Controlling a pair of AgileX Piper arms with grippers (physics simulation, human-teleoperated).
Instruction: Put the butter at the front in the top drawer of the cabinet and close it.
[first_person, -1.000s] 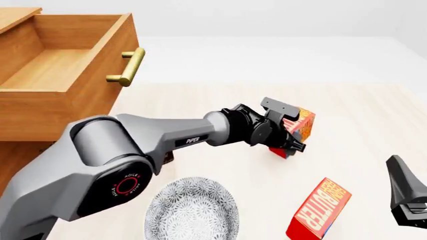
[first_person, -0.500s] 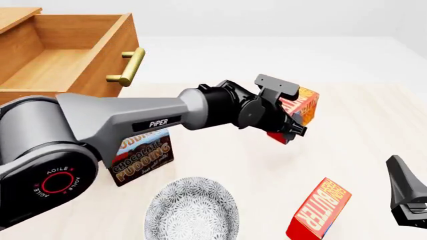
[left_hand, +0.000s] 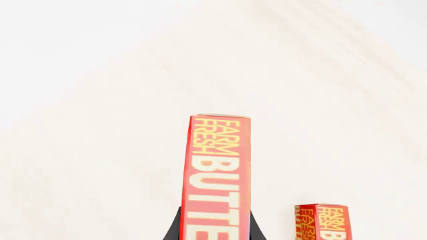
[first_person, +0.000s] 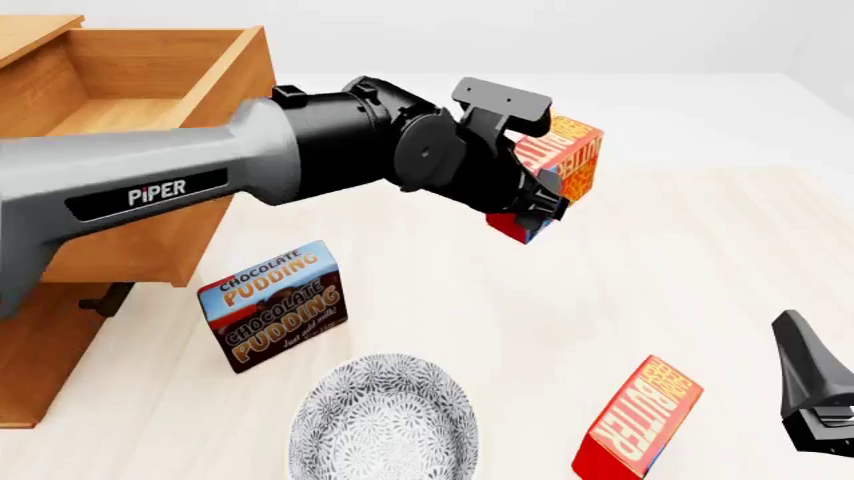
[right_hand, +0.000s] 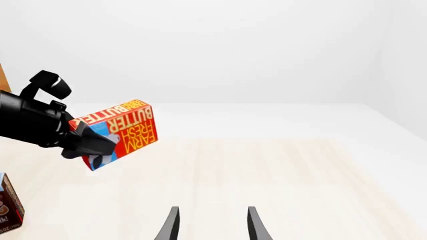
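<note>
Compared with half a second ago, the butter (first_person: 563, 160) has been carried higher and further back toward the cabinet (first_person: 54, 300), and it is now held clear of the desk (first_person: 641, 290) by the left end effector (first_person: 531, 185), whose fingers are clamped tight on the carton's two flat sides. The carton is tilted in the grip, with its blue corner hanging lowest. More of the chocolate pudding box (first_person: 274, 305) has been uncovered now that the arm has been swung up; it's sitting on the desk below and to the left of the left end effector, just beside the cabinet's lower part. The top drawer (first_person: 127, 110) is seen pulled open behind the left end effector, and much of it is blocked from view by the grey arm, so the handle can't be made out. A patterned plate (first_person: 384, 425) is found nearer the camera than the pudding box, well below the held carton. The second butter carton (first_person: 638, 420) is left lying at an angle on the desk, just beside the right end effector (right_hand: 212, 225), which is parked low with its fingers held a narrow gap apart and nothing between them.
</note>
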